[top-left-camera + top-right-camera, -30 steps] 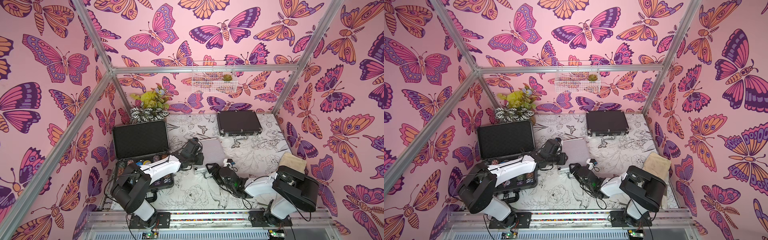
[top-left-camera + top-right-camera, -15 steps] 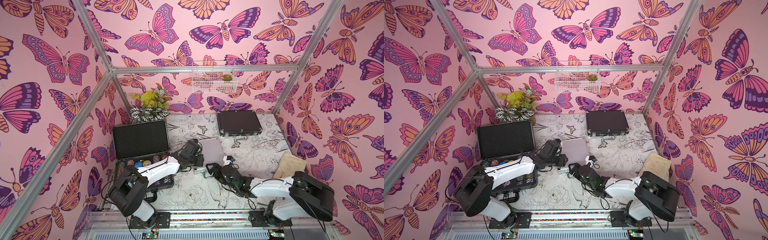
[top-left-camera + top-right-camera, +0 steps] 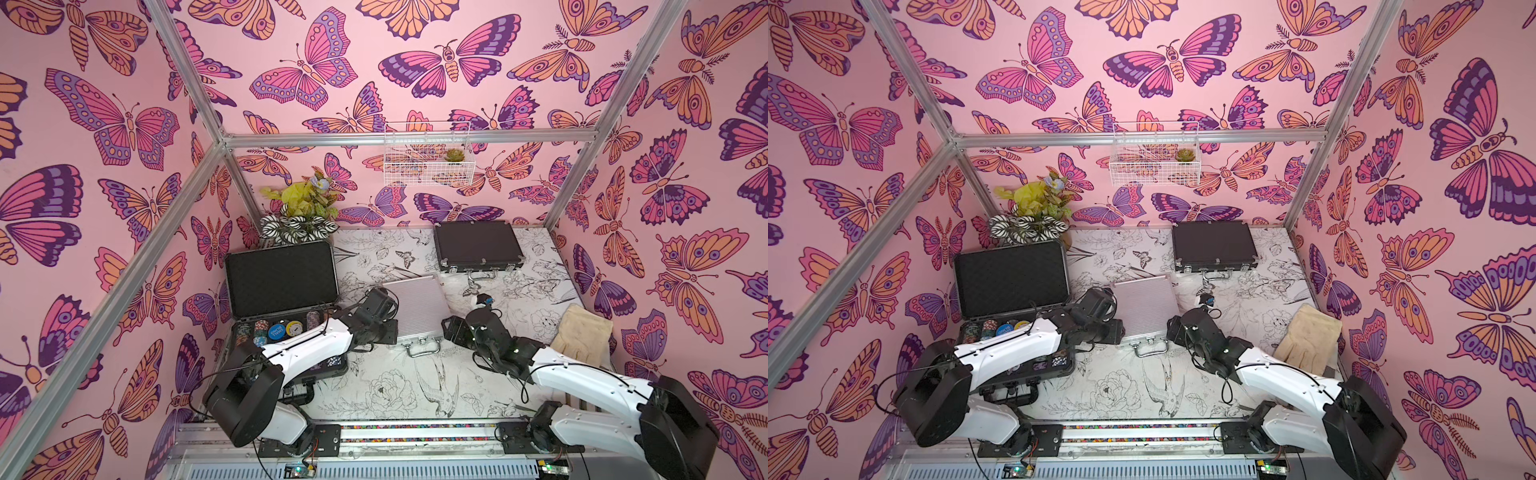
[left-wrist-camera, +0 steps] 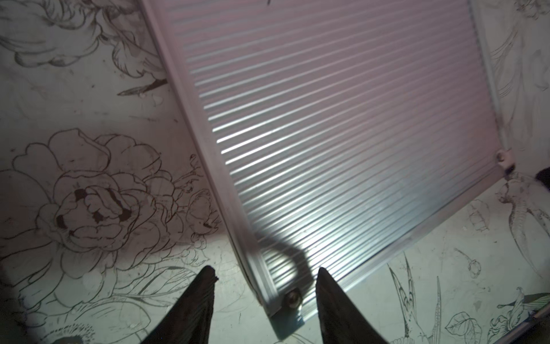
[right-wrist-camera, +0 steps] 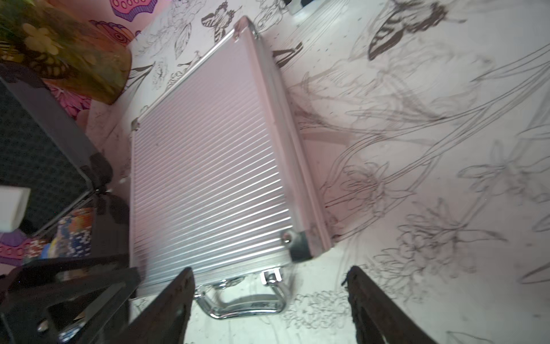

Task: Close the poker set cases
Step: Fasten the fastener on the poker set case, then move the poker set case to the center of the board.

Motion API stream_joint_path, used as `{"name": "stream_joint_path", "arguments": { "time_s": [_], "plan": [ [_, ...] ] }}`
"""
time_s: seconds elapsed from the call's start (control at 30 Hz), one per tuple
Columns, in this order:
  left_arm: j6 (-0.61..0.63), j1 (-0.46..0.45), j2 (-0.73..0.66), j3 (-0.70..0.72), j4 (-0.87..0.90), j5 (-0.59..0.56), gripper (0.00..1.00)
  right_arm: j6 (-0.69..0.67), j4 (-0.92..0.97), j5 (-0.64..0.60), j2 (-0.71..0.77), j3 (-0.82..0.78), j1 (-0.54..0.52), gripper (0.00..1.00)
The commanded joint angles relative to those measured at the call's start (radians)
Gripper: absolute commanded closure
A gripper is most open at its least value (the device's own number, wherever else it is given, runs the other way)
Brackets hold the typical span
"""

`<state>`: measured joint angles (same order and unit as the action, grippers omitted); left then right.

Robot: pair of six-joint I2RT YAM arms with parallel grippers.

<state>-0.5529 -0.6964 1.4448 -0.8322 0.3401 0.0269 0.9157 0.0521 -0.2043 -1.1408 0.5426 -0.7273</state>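
Note:
The small silver ribbed case (image 3: 415,307) lies shut in the middle of the table, with its chrome handle (image 3: 422,347) toward the front. My left gripper (image 4: 265,277) is open and holds nothing; its fingertips straddle the case's front left corner (image 4: 290,297). The right gripper (image 5: 269,277) is open and empty too, with the handle (image 5: 247,303) between its fingers, at the case's front right. At left stands the large black case (image 3: 282,276), its lid up, with coloured chips (image 3: 274,330) showing. The medium black silver-trimmed case (image 3: 476,245) lies shut at the back right.
A beige glove (image 3: 582,336) lies by the right wall. A potted plant (image 3: 299,216) fills the back left corner. A white wire basket (image 3: 428,158) hangs on the back wall. A small black and blue part of my right wrist shows just right of the silver case.
My left gripper's fingers have spread wider at the silver case's corner. The right gripper has risen and moved to the right, staying near the case's handle.

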Motion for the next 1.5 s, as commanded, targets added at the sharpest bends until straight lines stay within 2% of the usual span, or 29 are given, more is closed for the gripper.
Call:
{"name": "stream_joint_path", "arguments": {
  "time_s": [0.0, 0.13, 0.37, 0.5, 0.63, 0.83, 1.07, 1.3, 1.47],
  "plan": [
    [-0.019, -0.002, -0.022, 0.028, 0.041, -0.018, 0.43, -0.131, 0.084, 0.071, -0.015, 0.031, 0.055, 0.19],
    [-0.024, 0.000, -0.002, 0.024, 0.025, -0.009, 0.42, -0.186, 0.048, 0.125, -0.085, 0.058, 0.069, 0.20],
    [-0.035, 0.000, 0.035, 0.022, -0.003, -0.008, 0.42, -0.192, -0.081, 0.187, -0.210, 0.083, 0.088, 0.22],
    [-0.037, 0.003, 0.051, 0.020, -0.009, -0.027, 0.42, -0.193, -0.085, 0.227, -0.272, 0.125, 0.092, 0.24],
    [-0.062, 0.023, 0.086, 0.015, -0.017, -0.056, 0.45, -0.149, -0.141, 0.255, -0.311, 0.117, 0.091, 0.27],
    [-0.056, 0.052, 0.136, 0.001, -0.049, -0.046, 0.45, -0.069, -0.234, 0.271, -0.349, 0.082, 0.088, 0.30],
    [-0.032, 0.083, 0.194, -0.039, -0.078, -0.016, 0.50, 0.000, -0.333, 0.308, -0.469, 0.103, 0.081, 0.32],
    [-0.014, 0.105, 0.235, -0.074, -0.085, -0.002, 0.50, -0.008, -0.300, 0.282, -0.488, 0.143, 0.084, 0.32],
    [0.064, 0.103, 0.142, -0.080, 0.002, -0.081, 0.46, -0.029, -0.238, 0.283, -0.439, 0.148, 0.104, 0.30]
  ]
}}
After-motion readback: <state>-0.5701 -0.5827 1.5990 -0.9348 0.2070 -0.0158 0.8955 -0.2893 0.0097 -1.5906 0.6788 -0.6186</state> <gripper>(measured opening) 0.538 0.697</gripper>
